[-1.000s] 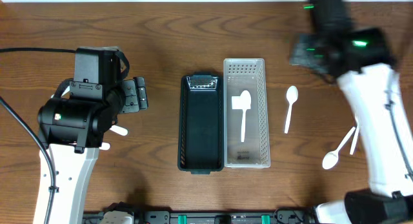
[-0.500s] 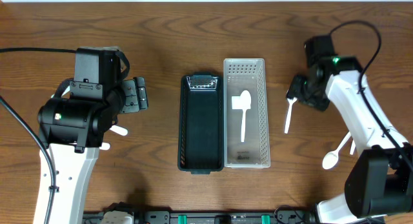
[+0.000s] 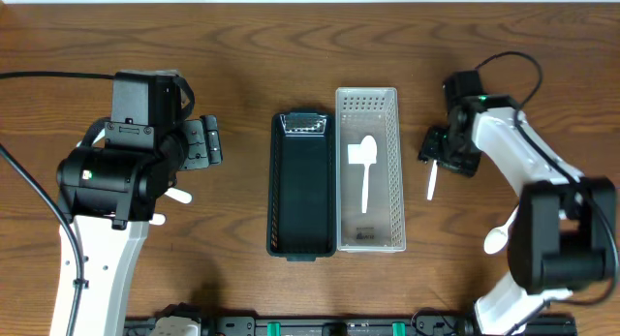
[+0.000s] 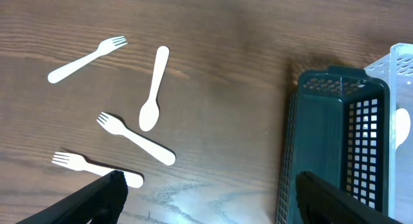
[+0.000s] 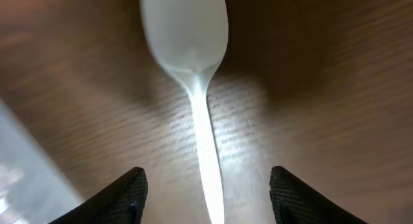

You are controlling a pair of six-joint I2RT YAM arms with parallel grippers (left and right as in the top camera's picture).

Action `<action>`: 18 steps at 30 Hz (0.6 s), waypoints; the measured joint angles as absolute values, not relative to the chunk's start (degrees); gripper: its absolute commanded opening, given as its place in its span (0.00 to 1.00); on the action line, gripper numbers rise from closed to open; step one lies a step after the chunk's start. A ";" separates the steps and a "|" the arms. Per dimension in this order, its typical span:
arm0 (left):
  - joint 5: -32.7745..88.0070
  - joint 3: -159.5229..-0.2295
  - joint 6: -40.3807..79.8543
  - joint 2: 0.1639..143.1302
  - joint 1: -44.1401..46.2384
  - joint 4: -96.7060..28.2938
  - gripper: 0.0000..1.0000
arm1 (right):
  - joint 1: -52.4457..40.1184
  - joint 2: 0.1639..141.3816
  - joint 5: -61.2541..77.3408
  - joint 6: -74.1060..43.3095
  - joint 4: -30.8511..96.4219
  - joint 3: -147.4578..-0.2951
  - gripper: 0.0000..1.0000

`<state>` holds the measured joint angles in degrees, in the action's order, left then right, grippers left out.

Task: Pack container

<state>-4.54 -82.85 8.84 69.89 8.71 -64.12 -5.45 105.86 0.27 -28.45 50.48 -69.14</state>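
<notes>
Right gripper partly open astride spoon handle, nothing held. Spoon lay flat on table, right of white basket. Risk: thin handle slips, fingers scrape wood.

Right of the white basket, your right gripper hangs low with its fingers spread either side of a white spoon. Bare wood lies on both flanks, and the basket's wall is the nearest obstacle. Farther right, more white cutlery lies partly under the arm. Inside the white basket, a packed spoon takes the middle, with room on each side. Touching its left wall, the dark green basket holds nothing. Far left, three forks and a loose spoon lie scattered, with open wood between them and the green basket.
</notes>
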 measured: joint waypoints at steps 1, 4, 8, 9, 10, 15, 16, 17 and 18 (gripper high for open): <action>-4.54 -82.85 8.84 69.89 8.71 -64.12 0.86 | -5.45 106.96 0.32 -28.42 50.06 -69.14 0.64; -4.51 -82.85 8.84 69.89 8.71 -64.12 0.86 | -5.45 108.38 0.38 -28.38 48.97 -69.14 0.64; -4.54 -82.85 8.84 69.89 8.71 -64.12 0.86 | -5.45 108.42 0.47 -28.16 48.18 -69.14 0.59; -4.54 -82.85 8.82 69.89 8.71 -64.12 0.86 | -5.45 108.57 0.47 -28.08 48.12 -69.14 0.59; -4.51 -82.85 8.84 69.91 8.71 -64.12 0.86 | -5.41 108.75 0.47 -28.01 48.07 -69.14 0.58; -4.51 -82.85 8.84 69.91 8.71 -64.12 0.86 | -5.04 111.00 0.51 -28.03 48.18 -69.14 0.58; -4.54 -82.85 8.84 69.91 8.71 -64.12 0.86 | -4.99 111.22 0.49 -28.03 48.47 -69.32 0.56; -4.54 -82.85 8.84 69.91 8.71 -64.12 0.86 | -4.93 111.26 0.49 -27.99 48.36 -69.34 0.54; -4.54 -82.85 8.84 69.91 8.71 -64.12 0.86 | -4.93 111.35 0.43 -27.97 48.45 -69.38 0.47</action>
<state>-4.54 -82.85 8.84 69.91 8.71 -64.12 -4.93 111.35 0.43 -27.97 48.45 -69.38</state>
